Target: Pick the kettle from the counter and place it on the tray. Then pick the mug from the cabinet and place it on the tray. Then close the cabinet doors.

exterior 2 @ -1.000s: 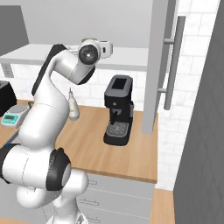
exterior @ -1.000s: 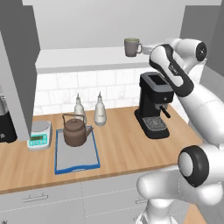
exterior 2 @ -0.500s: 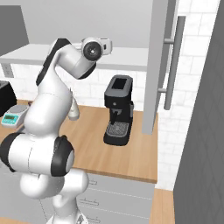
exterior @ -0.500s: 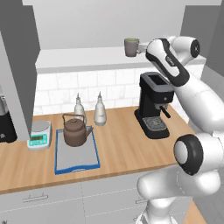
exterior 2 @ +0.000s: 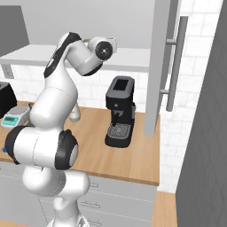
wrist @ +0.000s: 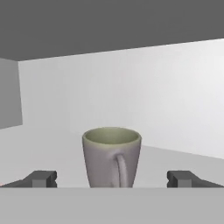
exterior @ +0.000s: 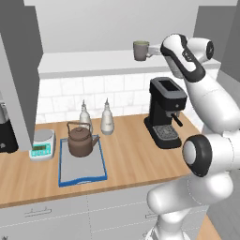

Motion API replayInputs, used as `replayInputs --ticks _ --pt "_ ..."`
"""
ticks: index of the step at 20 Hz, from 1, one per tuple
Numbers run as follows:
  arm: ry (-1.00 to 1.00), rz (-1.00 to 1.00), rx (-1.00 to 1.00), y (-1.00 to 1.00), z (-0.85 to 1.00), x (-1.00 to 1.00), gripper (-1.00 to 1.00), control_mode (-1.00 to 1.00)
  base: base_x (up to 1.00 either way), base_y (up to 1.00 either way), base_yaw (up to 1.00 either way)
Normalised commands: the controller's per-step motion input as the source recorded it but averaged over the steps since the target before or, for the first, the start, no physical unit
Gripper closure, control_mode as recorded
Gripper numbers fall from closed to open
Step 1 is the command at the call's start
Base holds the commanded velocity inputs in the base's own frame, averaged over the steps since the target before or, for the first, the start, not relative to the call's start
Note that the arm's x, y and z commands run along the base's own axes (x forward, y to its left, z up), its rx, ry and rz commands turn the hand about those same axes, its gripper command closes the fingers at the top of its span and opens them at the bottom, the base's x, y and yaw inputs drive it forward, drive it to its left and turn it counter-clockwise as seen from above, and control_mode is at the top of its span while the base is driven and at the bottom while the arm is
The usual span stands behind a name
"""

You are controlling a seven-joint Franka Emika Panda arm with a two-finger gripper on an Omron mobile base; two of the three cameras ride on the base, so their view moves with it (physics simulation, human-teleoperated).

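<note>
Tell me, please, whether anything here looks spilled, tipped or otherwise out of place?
Nothing stands out. The kettle sits upright on the tray, and the mug stands upright on the cabinet shelf.

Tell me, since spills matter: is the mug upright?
Upright: the mug stands on the cabinet shelf, rim up, handle facing the camera.

Counting the things in the kitchen

There is one kettle (exterior: 80,142), and it sits on one tray (exterior: 81,170). There are two bottles (exterior: 84,114) (exterior: 107,119) at the back of the counter (exterior: 131,157). There is one mug (exterior: 140,50) up on the cabinet (exterior: 84,63) shelf. There is one coffee machine (exterior: 165,112), one small scale (exterior: 42,144), and one dark box (exterior: 7,136) at the left edge. There is one robot arm (exterior: 201,98) with one hand (wrist: 112,179), and the hand has two fingers (wrist: 41,178).
</note>
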Motion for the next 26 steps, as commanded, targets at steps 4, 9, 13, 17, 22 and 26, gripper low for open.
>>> replayInputs --ticks 4,9,13,17,22,26 --pt "0.00 0.08 0.00 0.00 -0.02 0.23 -1.00 -1.00 0.00 0.00 0.00" --pt "0.00 0.07 0.00 0.00 -0.10 0.23 -1.00 -1.00 0.00 0.00 0.00" --pt "0.01 0.06 0.00 0.00 -0.13 0.21 -1.00 -1.00 0.00 0.00 0.00" --pt "0.01 0.04 0.00 0.05 -0.10 0.19 -1.00 -1.00 0.00 0.00 0.00" --pt "0.03 0.02 0.00 0.21 -0.07 0.22 -1.00 -1.00 0.00 0.00 0.00" --pt "0.02 0.03 0.00 0.10 -0.01 0.17 -1.00 -1.00 0.00 0.00 0.00"
